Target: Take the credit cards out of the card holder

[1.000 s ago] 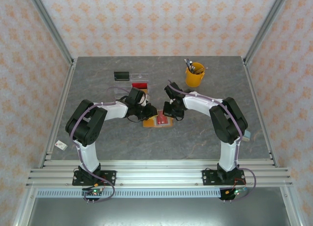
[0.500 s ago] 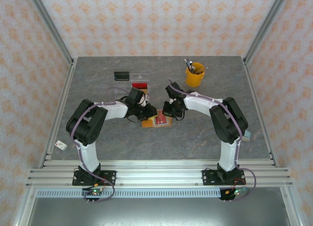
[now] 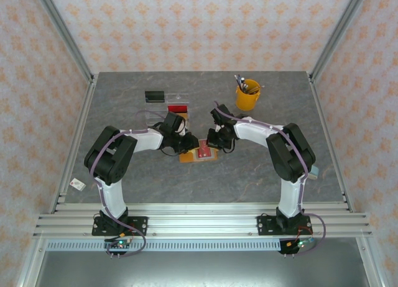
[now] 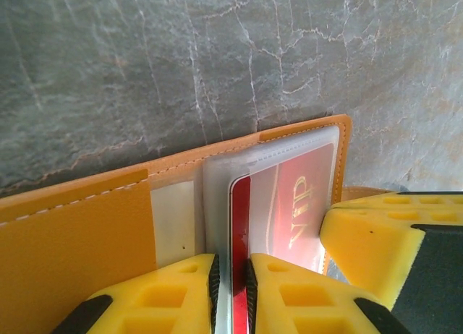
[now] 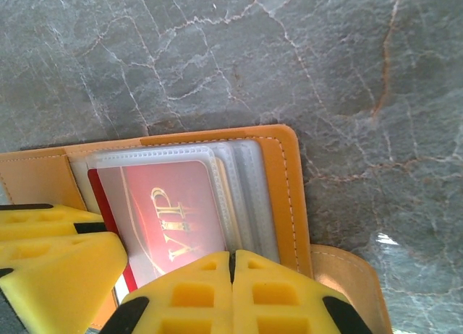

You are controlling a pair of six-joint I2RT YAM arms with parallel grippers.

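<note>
Tabletop [image 3: 124,175]: card pinched, not out of the holder yet

Almost no motion over the last second. The left hand [image 4: 230,294] stays clamped on the edge of the red card [image 4: 289,197], apparently catching the clear sleeve [image 4: 217,204] too. The holder [image 4: 72,233] lies open on the tabletop between the arms and has crept left a hair at most. The right hand [image 5: 231,276] has its fingers together with nothing between them, and presses on the holder beside the card.

My read: the grip is set but the pull hasn't begun. The card is mostly inside the sleeve, red edge showing. Can't tell if more cards sit behind it.

Around: the tray [image 3: 166,99] is back-left, right by the left hand, and the cup [image 3: 247,95] back-right, apart from the hands.

In the way: both hands crowd the holder, and the sleeve may drag along with the card.
</note>
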